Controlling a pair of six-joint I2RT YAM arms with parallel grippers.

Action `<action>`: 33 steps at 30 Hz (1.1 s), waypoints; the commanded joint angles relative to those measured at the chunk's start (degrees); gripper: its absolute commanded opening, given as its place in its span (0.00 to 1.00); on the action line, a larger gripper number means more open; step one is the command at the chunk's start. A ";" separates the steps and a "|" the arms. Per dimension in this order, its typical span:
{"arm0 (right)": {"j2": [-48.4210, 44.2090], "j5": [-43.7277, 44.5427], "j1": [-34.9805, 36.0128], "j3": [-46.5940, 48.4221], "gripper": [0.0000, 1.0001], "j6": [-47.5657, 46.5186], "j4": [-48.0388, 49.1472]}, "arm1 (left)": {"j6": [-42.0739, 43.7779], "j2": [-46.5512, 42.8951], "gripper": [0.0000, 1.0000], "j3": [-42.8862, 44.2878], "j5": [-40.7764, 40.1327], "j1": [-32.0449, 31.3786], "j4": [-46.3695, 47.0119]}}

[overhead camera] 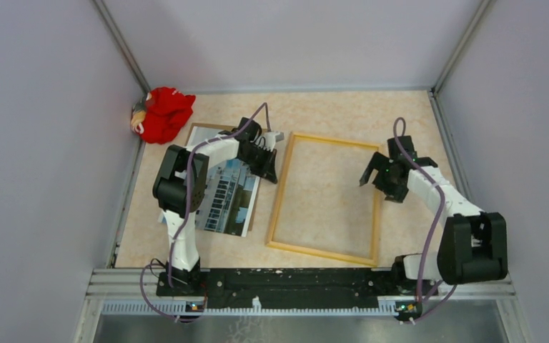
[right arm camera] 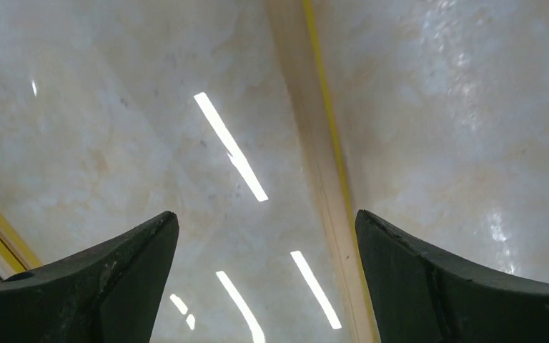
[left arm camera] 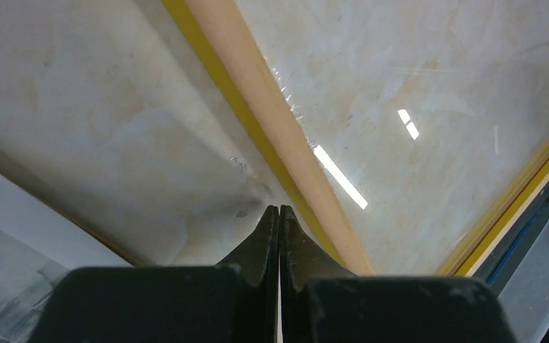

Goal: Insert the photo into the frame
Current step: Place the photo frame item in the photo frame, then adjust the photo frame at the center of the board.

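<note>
The frame (overhead camera: 279,196) lies flat mid-table with its light wood back up; yellow shows along its edges. The photo (overhead camera: 230,199), showing a building and blue sky, lies face up to the left of the frame, partly under my left arm. My left gripper (overhead camera: 271,170) is shut and empty, its tips just outside the frame's left rail (left arm camera: 271,121). In the left wrist view the fingertips (left arm camera: 279,209) meet above the table next to that rail. My right gripper (overhead camera: 381,180) hangs open over the frame's right rail (right arm camera: 322,164), its fingers (right arm camera: 136,250) astride it and apart from it.
A brown backing board (overhead camera: 201,130) lies under the photo, its far corner showing. A red cloth toy (overhead camera: 163,113) sits in the back left corner. Grey walls close in the table on three sides. The pane inside the frame (right arm camera: 207,164) reflects ceiling lights.
</note>
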 commanded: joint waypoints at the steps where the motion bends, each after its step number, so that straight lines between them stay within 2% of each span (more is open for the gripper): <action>1: 5.17 -6.81 -7.11 1.65 0.96 0.70 10.13 | 3.02 -2.27 0.00 -0.84 -2.48 1.76 -4.05; 7: 14.28 -12.19 -9.34 4.76 0.98 0.00 15.38 | 5.76 -4.18 0.00 -1.40 -2.06 3.26 -4.93; 15: 21.59 -16.82 -11.13 9.58 0.98 3.19 18.94 | 5.42 -3.72 0.00 -6.19 -2.57 0.25 -2.72; 22: 25.43 -18.67 -11.16 14.23 0.97 5.35 19.28 | 3.46 -0.67 0.00 -0.80 -3.38 -0.46 -1.83; 33: 31.66 -18.55 -11.10 24.70 0.97 3.65 15.26 | 1.53 4.72 0.00 9.73 -5.51 -1.10 -2.90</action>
